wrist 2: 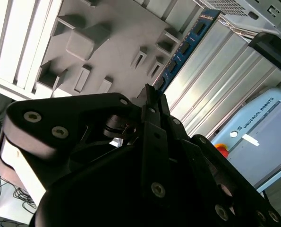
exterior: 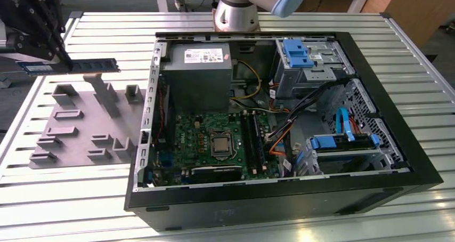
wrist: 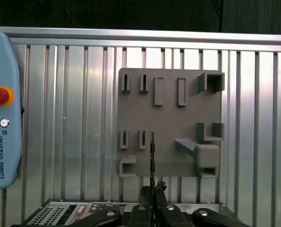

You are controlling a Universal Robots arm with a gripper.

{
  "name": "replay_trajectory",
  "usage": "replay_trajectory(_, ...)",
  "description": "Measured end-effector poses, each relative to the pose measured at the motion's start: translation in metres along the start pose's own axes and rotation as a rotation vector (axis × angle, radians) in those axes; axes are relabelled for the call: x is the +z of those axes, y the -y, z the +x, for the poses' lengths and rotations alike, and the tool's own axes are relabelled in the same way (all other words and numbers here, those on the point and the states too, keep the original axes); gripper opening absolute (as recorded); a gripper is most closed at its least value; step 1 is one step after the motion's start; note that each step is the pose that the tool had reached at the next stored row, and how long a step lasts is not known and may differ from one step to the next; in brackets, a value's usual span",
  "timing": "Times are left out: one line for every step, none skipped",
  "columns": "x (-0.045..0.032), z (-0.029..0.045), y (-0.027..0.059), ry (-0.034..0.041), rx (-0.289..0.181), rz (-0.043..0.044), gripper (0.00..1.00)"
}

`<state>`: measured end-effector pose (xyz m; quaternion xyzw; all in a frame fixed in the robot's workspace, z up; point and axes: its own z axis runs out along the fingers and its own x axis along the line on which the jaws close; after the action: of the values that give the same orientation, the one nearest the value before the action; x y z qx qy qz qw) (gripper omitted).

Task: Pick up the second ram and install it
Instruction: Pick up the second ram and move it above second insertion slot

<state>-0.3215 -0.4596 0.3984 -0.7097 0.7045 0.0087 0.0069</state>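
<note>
Hand [exterior: 64, 65]: we see it clenched on the second ram [exterior: 96, 65].
Place: it hangs above the grey fixture [exterior: 78, 130], apart from the computer case [exterior: 284, 199].
Progress: we judge the pick-up done, the installing left.

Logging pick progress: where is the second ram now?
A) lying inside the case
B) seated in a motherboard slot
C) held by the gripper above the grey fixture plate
C: in the exterior view the gripper grips the second ram above the grey fixture plate.
</note>
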Motion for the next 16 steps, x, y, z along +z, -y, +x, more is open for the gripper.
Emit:
replay_trajectory(0.0000,0.0000,0.0016,-0.0001,0.000,0.0000,0.14)
replay_trajectory(-0.0001,0.0000,0.0032,-0.0001,0.000,-0.0001,0.14)
replay_trajectory(-0.0001,0.0001,0.0049,-0.0001,0.000,-0.0001,0.14)
replay_trajectory(0.0000,0.0001,0.0065,0.0000,0.000,0.0000,0.14)
replay_trajectory(-0.0001,0.0001,0.0082,-0.0001,0.000,-0.0001,0.14)
replay_trajectory(-0.0001,0.0001,0.0099,-0.0001,0.000,-0.0001,0.14)
replay_trajectory(-0.0001,0.0001,0.0117,-0.0001,0.000,-0.0001,0.14)
replay_trajectory(-0.0001,0.0001,0.0136,0.0000,0.000,0.0000,0.14)
replay_trajectory(-0.0001,0.0001,0.0153,-0.0001,0.000,-0.0001,0.14)
replay_trajectory(-0.0001,0.0001,0.0171,0.0000,0.000,0.0000,0.14)
replay_trajectory(-0.0001,0.0001,0.0190,0.0000,0.000,0.0000,0.14)
replay_trajectory(-0.0001,0.0002,0.0210,-0.0001,0.000,0.0000,0.14)
replay_trajectory(-0.0001,0.0002,0.0231,0.0000,0.000,0.0000,0.14)
replay_trajectory(-0.0001,0.0002,0.0255,-0.0001,0.000,-0.0001,0.14)
replay_trajectory(-0.0001,0.0002,0.0283,-0.0001,0.000,-0.0001,0.14)
replay_trajectory(-0.0001,0.0002,0.0312,0.0000,0.000,0.0000,0.14)
